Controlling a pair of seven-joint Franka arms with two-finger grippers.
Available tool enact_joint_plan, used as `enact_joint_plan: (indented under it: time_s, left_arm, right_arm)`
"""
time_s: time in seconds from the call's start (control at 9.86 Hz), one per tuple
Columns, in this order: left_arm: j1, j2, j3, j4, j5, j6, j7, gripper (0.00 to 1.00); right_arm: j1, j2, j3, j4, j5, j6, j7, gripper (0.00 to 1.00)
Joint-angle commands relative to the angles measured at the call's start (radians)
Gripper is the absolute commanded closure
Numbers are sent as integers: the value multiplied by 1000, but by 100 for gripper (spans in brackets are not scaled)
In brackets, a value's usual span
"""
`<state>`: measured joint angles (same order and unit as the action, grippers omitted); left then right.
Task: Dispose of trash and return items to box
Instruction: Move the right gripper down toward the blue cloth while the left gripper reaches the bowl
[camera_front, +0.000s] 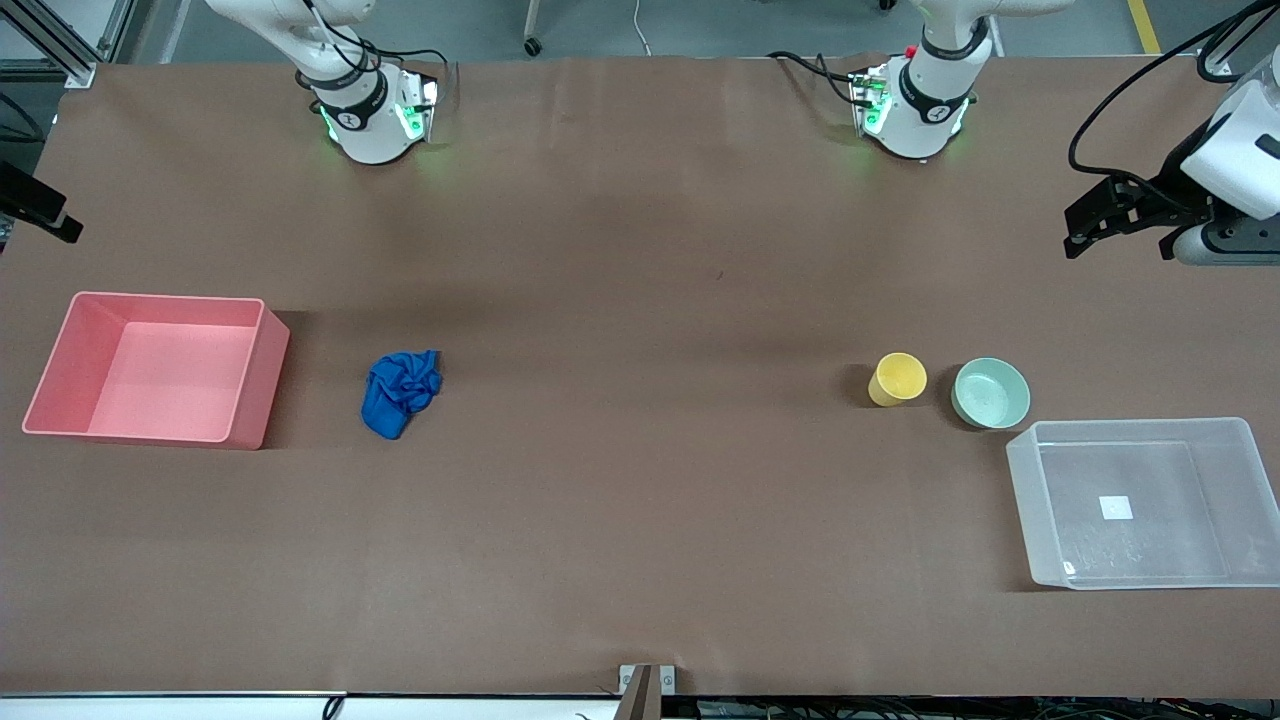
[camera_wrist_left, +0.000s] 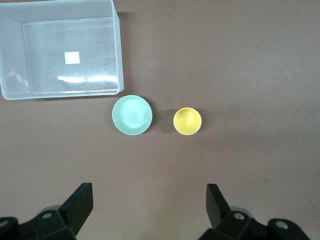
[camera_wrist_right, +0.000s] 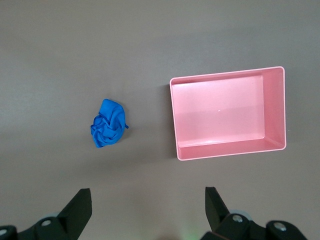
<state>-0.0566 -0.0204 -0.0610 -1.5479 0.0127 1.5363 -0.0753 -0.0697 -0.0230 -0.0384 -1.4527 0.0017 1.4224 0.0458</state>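
Observation:
The blue wad of trash lies on the brown table beside the pink bin; it also shows in the right wrist view. The yellow cup and the mint-green bowl stand upright side by side, just farther from the front camera than the clear box, which is empty with a white label. The left wrist view shows the cup, the bowl and the box. My left gripper is open, high above the left arm's end of the table. My right gripper is open and empty, high over the table by the wad and the pink bin.
The pink bin is empty and stands at the right arm's end of the table. A black part juts in at that end's edge. The two arm bases stand along the table's edge farthest from the front camera.

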Motion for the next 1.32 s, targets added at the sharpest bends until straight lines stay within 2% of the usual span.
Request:
enact_joint_plan:
  time_s: [0.0,0.61,0.71,0.91,1.01,1.22]
  left_arm:
    - [1,16,0,-15,-5,14,11,0]
    - [7,30,1,-6,-7,22,14,0]
    - [20,42,0,-9,-7,31,15,0]
    - [41,59,1,-41,-7,71,16,2]
    - [50,62,0,-85,-7,112,19,2]
    - [92,69,0,-200,-8,224,60,2]
  right_arm:
    - [2,-12,2,-14,-6,4,8,0]
    - [10,-11,3,-20,-2,-6,9,0]
    - [52,-8,11,-75,-3,3,14,0]
    - [53,6,99,-263,-3,192,49,0]
    - [57,24,124,-366,-3,330,72,0]
    - [68,111,153,-486,-6,517,114,0]
